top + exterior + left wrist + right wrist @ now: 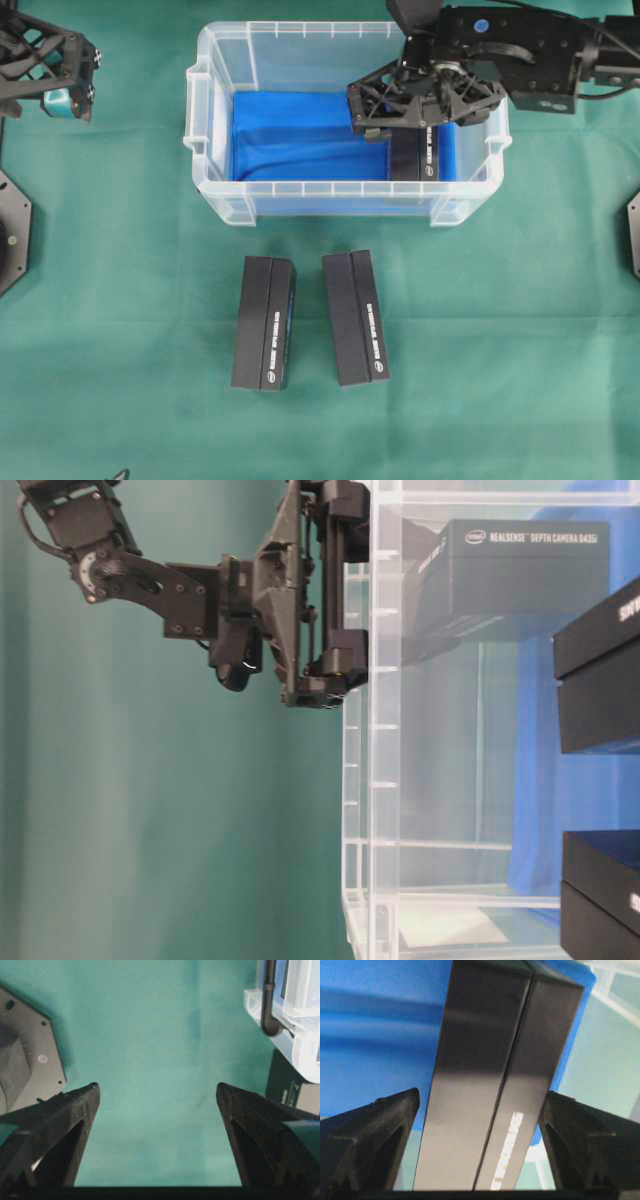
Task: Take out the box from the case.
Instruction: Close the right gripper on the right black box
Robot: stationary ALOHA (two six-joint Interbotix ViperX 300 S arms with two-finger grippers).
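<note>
We see the case (340, 60), a clear plastic bin with a blue cloth (300, 135) on its floor, standing on the green table cover (480, 350). One black box (418, 155) lies inside it, at the right end of the cloth. Our right gripper (412, 112) hangs over that box with its jaws spread wide, one finger (375, 1140) on each side, not touching. Two more black boxes (264, 322) (356, 318) lie outside, just in front of the case. Our left gripper (62, 88), also released, hovers well left of the case over bare cover.
</note>
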